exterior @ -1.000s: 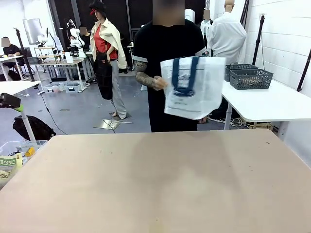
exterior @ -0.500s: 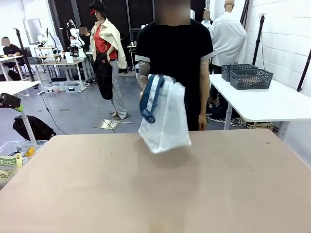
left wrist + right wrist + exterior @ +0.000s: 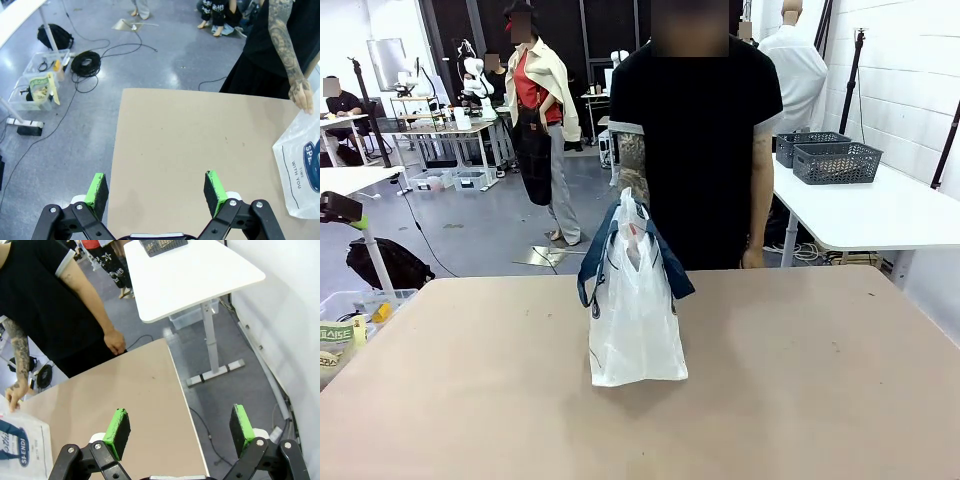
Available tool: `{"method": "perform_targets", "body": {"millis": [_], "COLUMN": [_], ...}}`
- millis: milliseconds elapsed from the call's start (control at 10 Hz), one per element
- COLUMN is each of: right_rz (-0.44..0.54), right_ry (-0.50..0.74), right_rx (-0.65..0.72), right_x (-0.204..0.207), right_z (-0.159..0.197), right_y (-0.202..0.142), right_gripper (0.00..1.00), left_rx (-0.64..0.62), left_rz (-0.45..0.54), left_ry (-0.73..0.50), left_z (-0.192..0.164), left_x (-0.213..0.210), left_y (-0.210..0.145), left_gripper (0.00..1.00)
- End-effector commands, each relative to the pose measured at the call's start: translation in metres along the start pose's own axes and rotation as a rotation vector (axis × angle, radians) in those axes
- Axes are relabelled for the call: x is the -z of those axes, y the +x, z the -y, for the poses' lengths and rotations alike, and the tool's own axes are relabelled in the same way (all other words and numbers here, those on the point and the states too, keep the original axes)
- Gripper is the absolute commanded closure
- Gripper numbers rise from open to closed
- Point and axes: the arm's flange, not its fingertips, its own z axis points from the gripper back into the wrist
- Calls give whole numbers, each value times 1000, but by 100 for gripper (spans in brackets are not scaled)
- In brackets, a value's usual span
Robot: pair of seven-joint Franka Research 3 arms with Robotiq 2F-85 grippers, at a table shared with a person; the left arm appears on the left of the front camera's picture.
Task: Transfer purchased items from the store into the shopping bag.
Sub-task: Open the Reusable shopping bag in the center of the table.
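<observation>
The translucent whitish plastic shopping bag (image 3: 635, 310) with navy strap handles, swinging in mid-air half a second ago, now stands upright on the tan table (image 3: 800, 400). The left gripper (image 3: 156, 187) and the right gripper (image 3: 182, 427) hang above the tabletop, jaws spread wide and empty. The bag sits mid-table toward the far edge, the person's hand (image 3: 302, 95) at its top.
</observation>
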Motion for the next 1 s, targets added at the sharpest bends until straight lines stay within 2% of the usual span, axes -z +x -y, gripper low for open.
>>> {"method": "perform_targets", "body": {"millis": [0,900], "right_rz": [-3,-3], "right_ry": [2,2], "right_rx": [19,19], "right_x": [0,0], "right_z": [-1,-1], "right_y": [-1,-1], "right_gripper": [0,0], "left_rx": [-14,-14], "left_rz": [9,9], "left_ry": [4,4], "left_z": [-1,-1], "left_x": [-1,-1], "left_y": [1,1], "left_gripper": [0,0]}}
